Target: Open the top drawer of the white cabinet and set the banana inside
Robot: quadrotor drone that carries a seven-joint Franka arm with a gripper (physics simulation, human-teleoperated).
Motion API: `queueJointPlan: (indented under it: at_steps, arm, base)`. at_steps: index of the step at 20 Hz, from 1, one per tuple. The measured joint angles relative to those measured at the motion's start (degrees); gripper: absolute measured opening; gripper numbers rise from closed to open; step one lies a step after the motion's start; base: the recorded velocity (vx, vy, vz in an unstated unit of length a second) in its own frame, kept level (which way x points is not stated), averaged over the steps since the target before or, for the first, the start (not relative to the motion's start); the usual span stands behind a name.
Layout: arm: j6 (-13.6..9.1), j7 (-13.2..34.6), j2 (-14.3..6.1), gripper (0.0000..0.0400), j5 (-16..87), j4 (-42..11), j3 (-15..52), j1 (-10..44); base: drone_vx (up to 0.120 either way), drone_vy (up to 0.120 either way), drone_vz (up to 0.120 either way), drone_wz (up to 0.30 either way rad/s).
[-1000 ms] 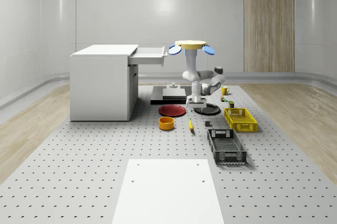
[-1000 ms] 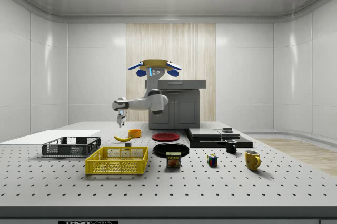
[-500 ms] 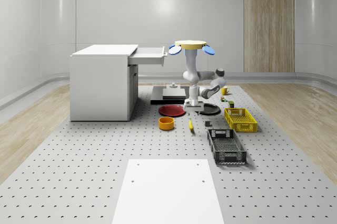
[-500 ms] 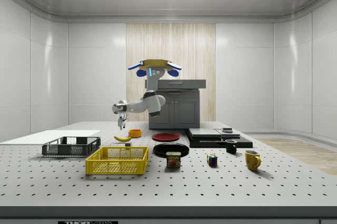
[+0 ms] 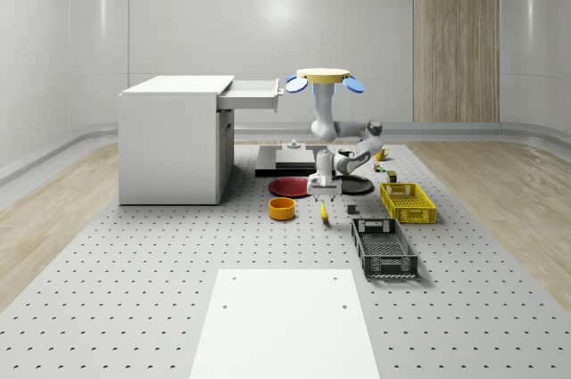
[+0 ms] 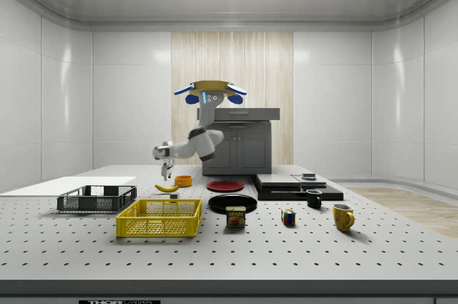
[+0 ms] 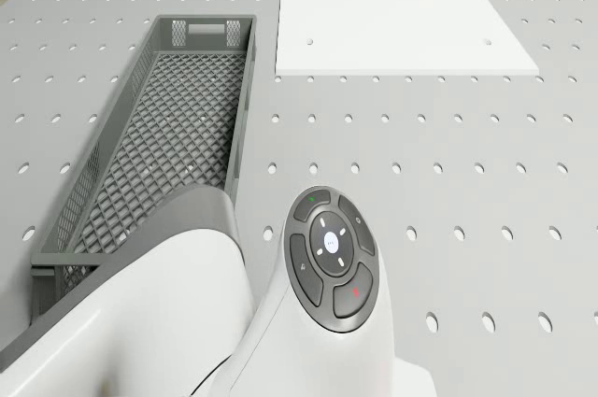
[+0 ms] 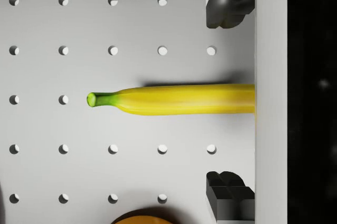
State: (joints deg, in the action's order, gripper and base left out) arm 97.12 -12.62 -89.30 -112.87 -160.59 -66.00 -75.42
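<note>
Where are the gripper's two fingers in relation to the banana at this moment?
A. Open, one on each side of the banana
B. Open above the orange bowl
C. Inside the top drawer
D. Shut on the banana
A: in the wrist view the fingers stand apart, with the banana lying on the table between them, untouched.

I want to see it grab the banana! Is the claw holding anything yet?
No, nothing yet. The claw hangs open just above the banana, one finger on each side, with the banana lying on the table.
</note>
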Motion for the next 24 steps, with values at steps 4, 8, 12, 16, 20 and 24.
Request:
queueJointPlan:
  at_steps: [4, 8, 12, 16, 20, 24]
  arm:
    - [0.4, -0.7, 0.9, 0.0400, -2.6, 1.2, 2.6, -1.4]
    - [0.9, 0.2, 1.2, 0.0400, -4.1, 1.8, 4.2, -0.8]
    - [1.5, 0.9, 1.7, 0.0400, -6.0, 2.7, 6.1, -0.6]
    - [2.1, 1.3, 2.5, 0.0400, -8.2, 4.0, 8.3, -0.7]
    - [2.2, 1.2, 3.6, 0.0400, -10.2, 5.1, 10.1, -1.3]
    - [2.1, 1.0, 4.8, 0.0400, -11.8, 6.0, 11.5, -1.9]
  base:
    - [0.000, 0.000, 0.000, 0.000]
    - [0.000, 0.000, 0.000, 0.000]
    - [0.000, 0.000, 0.000, 0.000]
    - [0.000, 0.000, 0.000, 0.000]
    - [0.000, 0.000, 0.000, 0.000]
    - [0.000, 0.000, 0.000, 0.000]
